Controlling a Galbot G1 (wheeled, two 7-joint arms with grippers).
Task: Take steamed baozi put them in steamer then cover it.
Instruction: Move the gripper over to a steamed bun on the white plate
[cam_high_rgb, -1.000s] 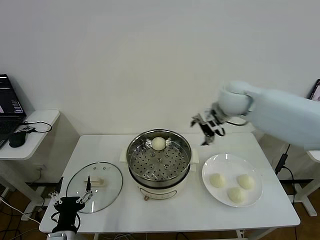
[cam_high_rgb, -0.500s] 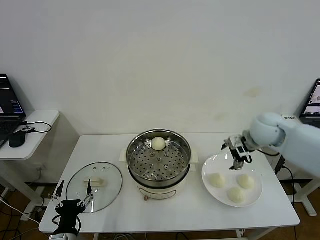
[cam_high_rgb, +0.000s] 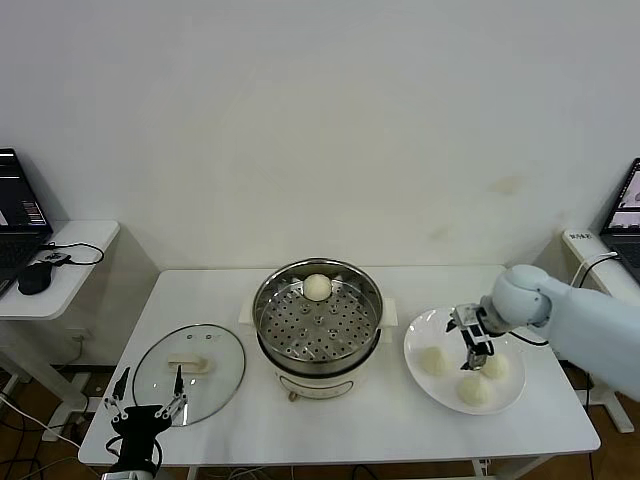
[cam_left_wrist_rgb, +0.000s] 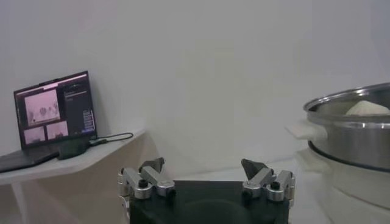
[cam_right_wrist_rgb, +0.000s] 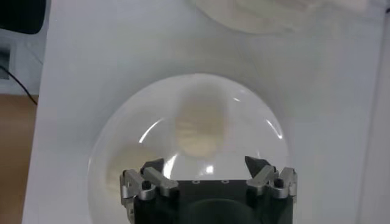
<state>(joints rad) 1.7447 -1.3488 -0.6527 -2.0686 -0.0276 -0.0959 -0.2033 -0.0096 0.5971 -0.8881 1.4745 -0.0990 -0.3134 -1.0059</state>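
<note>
1. Right arm is reaching in from the 3 o'clock side of the table (cam_high_rgb: 330, 420), its forearm angling down toward the white plate (cam_high_rgb: 425, 385).
2. Right gripper (cam_high_rgb: 474, 345) is hovering over the plate with its jaws spread wide, gripping nothing; in the right wrist view a bun (cam_right_wrist_rgb: 200, 126) is sitting between and just ahead of the open fingers (cam_right_wrist_rgb: 152, 172).
3. Three steamed baozi (cam_high_rgb: 433, 360) are lying on the plate, at 3 o'clock from the steamer (cam_high_rgb: 317, 318).
4. One bun (cam_high_rgb: 317, 287) is resting on the steamer's perforated tray, at its 12 o'clock edge.
5. Cover (cam_high_rgb: 189, 372) is lying flat on the table at 9 o'clock from the steamer, handle up.
6. Left gripper (cam_high_rgb: 143, 410) is waiting raised at the table's 7 o'clock corner, just beside the cover, jaws wide apart and holding nothing.
</note>
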